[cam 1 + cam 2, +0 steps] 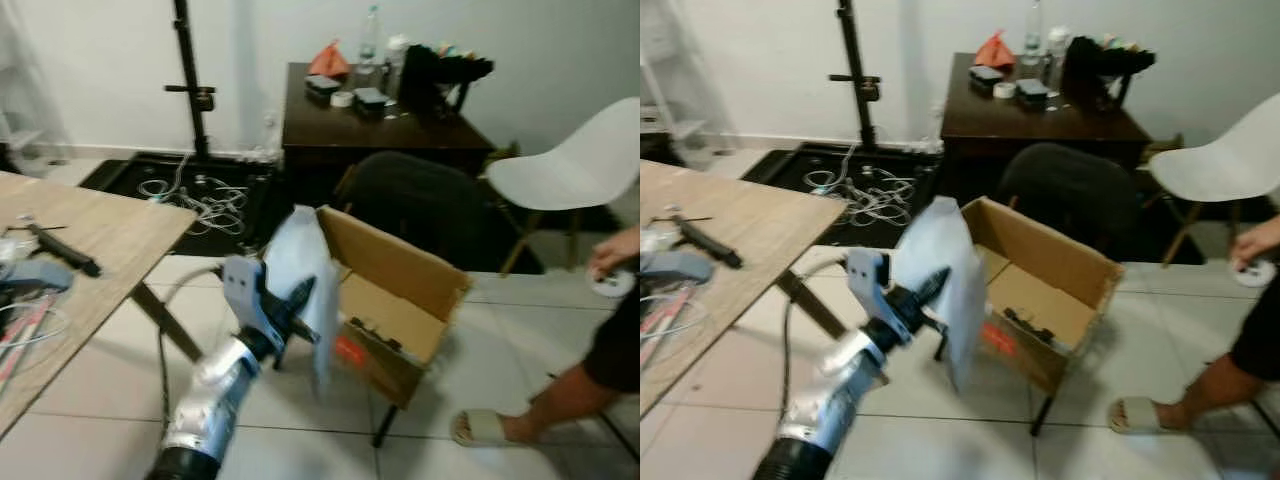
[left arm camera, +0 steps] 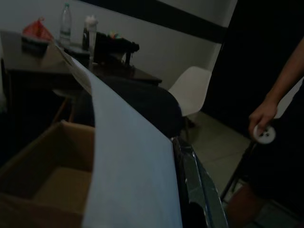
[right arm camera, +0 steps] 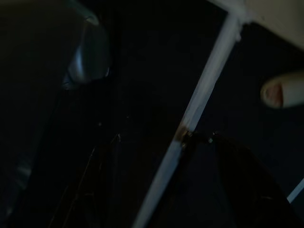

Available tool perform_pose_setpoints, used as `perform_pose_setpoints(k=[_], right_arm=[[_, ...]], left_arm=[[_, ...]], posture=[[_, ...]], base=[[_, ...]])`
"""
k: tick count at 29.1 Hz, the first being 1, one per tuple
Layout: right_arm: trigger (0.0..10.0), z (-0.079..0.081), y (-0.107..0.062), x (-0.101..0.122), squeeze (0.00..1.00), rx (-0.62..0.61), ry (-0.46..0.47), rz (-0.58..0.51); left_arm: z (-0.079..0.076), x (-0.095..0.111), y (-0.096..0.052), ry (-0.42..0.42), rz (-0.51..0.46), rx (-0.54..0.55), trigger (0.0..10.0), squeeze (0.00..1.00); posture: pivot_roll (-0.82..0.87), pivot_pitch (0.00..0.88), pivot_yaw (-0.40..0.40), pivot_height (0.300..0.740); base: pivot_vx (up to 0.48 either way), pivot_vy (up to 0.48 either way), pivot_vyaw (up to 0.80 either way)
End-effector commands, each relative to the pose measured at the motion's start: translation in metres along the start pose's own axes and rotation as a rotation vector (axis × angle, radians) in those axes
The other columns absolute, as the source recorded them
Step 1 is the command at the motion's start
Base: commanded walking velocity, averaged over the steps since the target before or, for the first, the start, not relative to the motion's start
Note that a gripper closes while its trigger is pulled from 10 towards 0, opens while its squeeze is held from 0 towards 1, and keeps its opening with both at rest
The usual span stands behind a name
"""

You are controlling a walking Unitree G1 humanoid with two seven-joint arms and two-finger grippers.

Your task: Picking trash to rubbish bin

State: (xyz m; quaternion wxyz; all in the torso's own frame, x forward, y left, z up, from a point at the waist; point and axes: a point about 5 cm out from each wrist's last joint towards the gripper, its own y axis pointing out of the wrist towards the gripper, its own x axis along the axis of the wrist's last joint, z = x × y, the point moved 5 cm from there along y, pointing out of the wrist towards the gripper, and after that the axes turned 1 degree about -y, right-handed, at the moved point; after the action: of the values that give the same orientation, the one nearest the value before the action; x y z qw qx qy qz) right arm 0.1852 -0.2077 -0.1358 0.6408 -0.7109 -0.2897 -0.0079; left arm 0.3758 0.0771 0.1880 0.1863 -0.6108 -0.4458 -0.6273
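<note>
Left gripper [image 1: 300, 305]: raised over the tiled floor [image 1: 560, 330], fingers clamped on a pale sheet of trash [image 1: 300, 265], held upright just beside the near rim of the cardboard box [image 1: 400, 290]. Box: open, tilted, standing on a dark-legged stool, dark items inside. Right gripper: in dark shade, finger state cannot be made out. Wooden desk [image 1: 110, 235]: tools along its left edge. A person's hand [image 1: 612, 255] holds a white disc.
</note>
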Motion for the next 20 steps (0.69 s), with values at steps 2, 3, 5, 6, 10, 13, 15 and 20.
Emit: perform_pose_setpoints(k=[2, 3, 5, 6, 10, 13, 15, 20], right_arm=[[10.0, 0.008, 0.0, -0.008, 0.0, 0.025, 0.01, 0.024], [10.0, 0.008, 0.0, -0.008, 0.0, 0.025, 0.01, 0.024], [10.0, 0.008, 0.0, -0.008, 0.0, 0.024, 0.011, 0.022], [10.0, 0.007, 0.0, -0.008, 0.0, 0.022, 0.012, 0.022], [10.0, 0.005, 0.0, -0.008, 0.0, 0.019, 0.014, 0.021], [10.0, 0.005, 0.0, -0.009, 0.0, 0.019, 0.011, 0.023], [10.0, 0.005, 0.0, -0.008, 0.0, 0.02, 0.012, 0.022], [10.0, 0.006, 0.0, -0.005, 0.0, 0.023, 0.021, 0.008]], left_arm=[[0.025, -0.004, -0.005, 0.081, 0.028, 0.082, 10.0, 0.0], [0.032, -0.003, -0.006, 0.104, 0.027, 0.106, 10.0, 0.0], [0.044, 0.0, -0.009, 0.125, 0.026, 0.141, 10.0, 0.0], [0.048, 0.001, -0.01, 0.125, 0.023, 0.15, 10.0, 0.0], [0.045, -0.002, -0.011, 0.109, 0.02, 0.131, 10.0, 0.0], [0.036, -0.01, -0.01, 0.092, 0.021, 0.115, 10.0, 0.0], [0.031, -0.015, -0.01, 0.068, 0.016, 0.116, 10.0, 0.0], [0.026, -0.02, -0.009, 0.053, 0.009, 0.117, 10.0, 0.0]], posture=[[-0.13, 0.11, 0.013, 0.74], [-0.13, 0.11, 0.013, 0.74], [-0.13, 0.11, 0.013, 0.74], [-0.13, 0.11, 0.013, 0.74], [-0.14, 0.103, 0.014, 0.74], [-0.14, 0.101, 0.014, 0.74], [-0.14, 0.101, 0.014, 0.74], [-0.14, 0.103, 0.015, 0.74]], base=[[0.0, 0.0, -0.78], [0.0, 0.0, -0.78], [0.0, 0.0, -0.78], [0.0, 0.0, -0.78], [0.0, 0.0, -0.78], [0.0, 0.0, -0.78], [0.0, 0.0, -0.78], [0.0, 0.0, -0.78]])
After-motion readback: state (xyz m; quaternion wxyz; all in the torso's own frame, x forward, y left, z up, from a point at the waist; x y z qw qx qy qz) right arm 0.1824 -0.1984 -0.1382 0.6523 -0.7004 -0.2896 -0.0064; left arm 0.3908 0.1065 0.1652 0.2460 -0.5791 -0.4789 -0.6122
